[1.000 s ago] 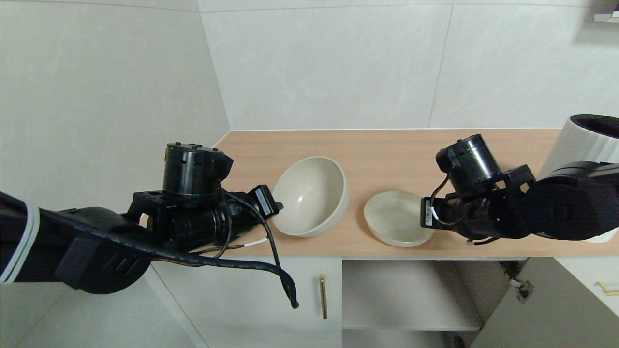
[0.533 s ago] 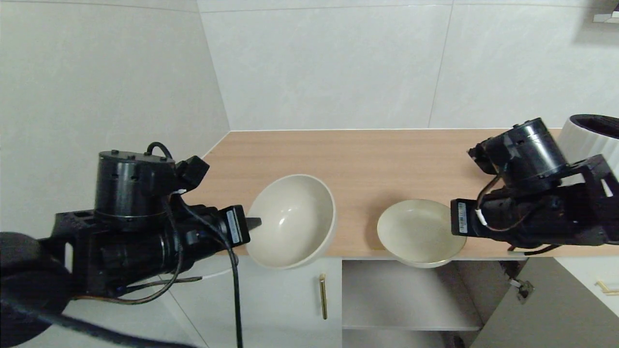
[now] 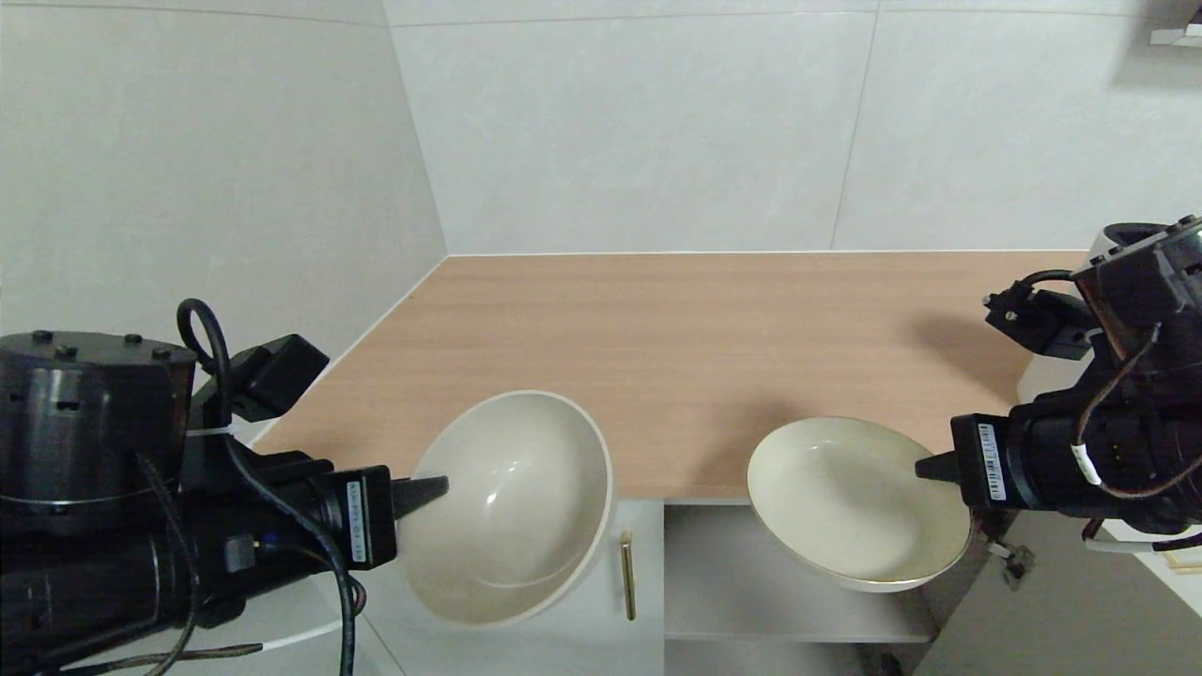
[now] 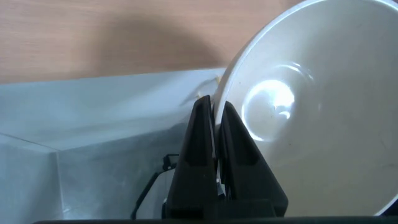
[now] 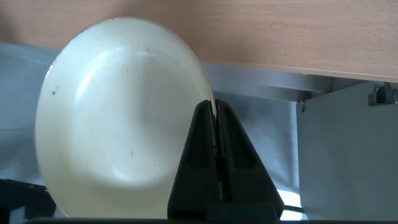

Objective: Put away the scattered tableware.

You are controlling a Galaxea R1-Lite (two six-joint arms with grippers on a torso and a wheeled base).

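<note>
Head view: left gripper (image 3: 427, 490), lower left of frame, fingers pressed onto the rim of the deep bowl (image 3: 512, 507), which hangs off the front edge of the counter (image 3: 676, 329), tilted with its mouth facing up and toward the camera. Right gripper (image 3: 930, 467), right of frame, pinching the rim of the shallow dish (image 3: 850, 502), likewise clear of the counter and above the open cupboard (image 3: 779, 582) at lower centre. Cupboard handle (image 3: 626, 575) sits between the two pieces. Left wrist view: fingers (image 4: 200, 134) closed one on each side of the bowl's thin wall, counter (image 4: 112, 37) beyond. Right wrist view: dish (image 5: 118, 106) gripped at its edge in the same way, cupboard door (image 5: 348, 149) swung open alongside. Handling note, as a judgement: each piece is carried by one rim point only, so it is likely to swing or slip. Lower slowly, hold the tilt steady, and keep the two pieces well apart. The dish, nearer the opening, seems best shelved first, slid in level under the counter edge and released only once it rests on the shelf.
</note>
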